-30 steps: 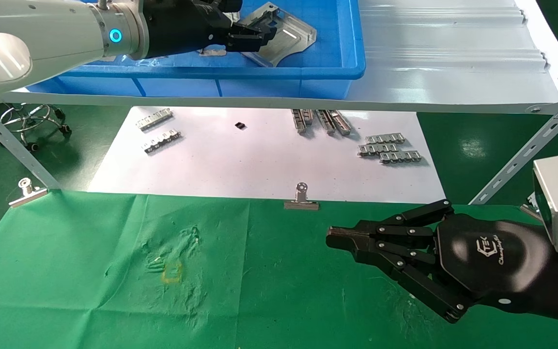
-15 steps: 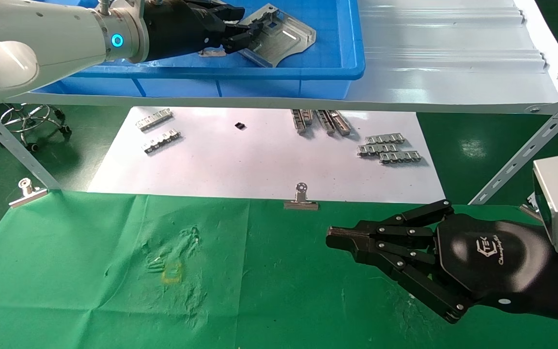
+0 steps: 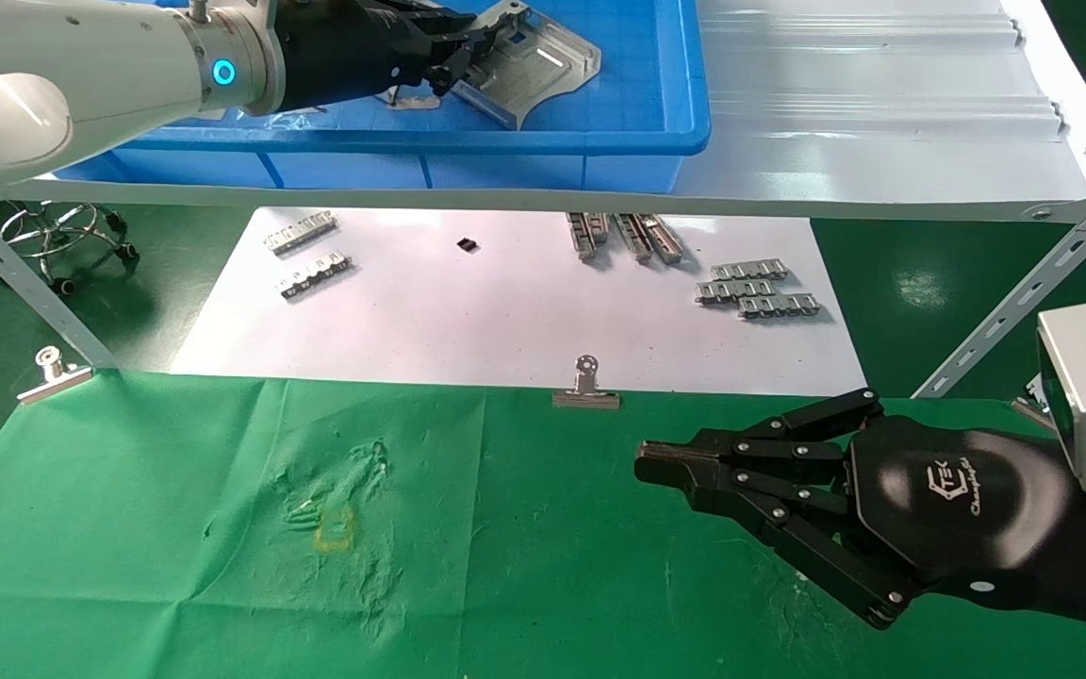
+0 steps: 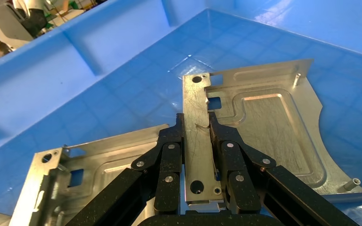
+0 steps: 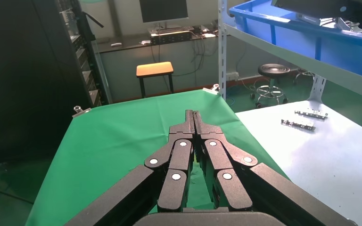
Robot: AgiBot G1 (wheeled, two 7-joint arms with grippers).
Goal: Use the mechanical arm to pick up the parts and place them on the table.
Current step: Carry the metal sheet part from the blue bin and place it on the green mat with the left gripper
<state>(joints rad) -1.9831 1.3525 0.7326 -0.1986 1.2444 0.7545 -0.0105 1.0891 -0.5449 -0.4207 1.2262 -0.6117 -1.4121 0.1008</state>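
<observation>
Green wrinkled cloth covers the bench (image 3: 524, 585), with a faint yellow mark (image 3: 336, 530) seen toward its left and binder clips (image 3: 586, 387) fixed along its far edge. Beyond that edge a white paper sheet (image 3: 505, 311) is laid out, carrying small toothed silver strips (image 3: 758, 288) in several groups. Above it a white metal shelf (image 3: 882, 113) is mounted on angled struts, and a blue plastic bin (image 3: 656, 104) is set on the shelf's left part.

Inside the bin the left gripper (image 3: 463, 52) is clenched on the folded flange of a stamped sheet-metal part (image 3: 543, 71), which is tilted, its gripped side raised toward the gripper. In the left wrist view the flange is pinched between the two black fingertips (image 4: 219, 129), and a second, similar part (image 4: 103, 165) is seen lying beside it on the bin floor. The held part (image 4: 264, 122) is shiny silver, with an embossed rectangular ridge, square holes and one concave curved edge. The bin's walls stand close around it.

The right gripper (image 3: 661, 464) is held high over the right side of the bench, its fingers pressed together on nothing, well apart from the bin.
</observation>
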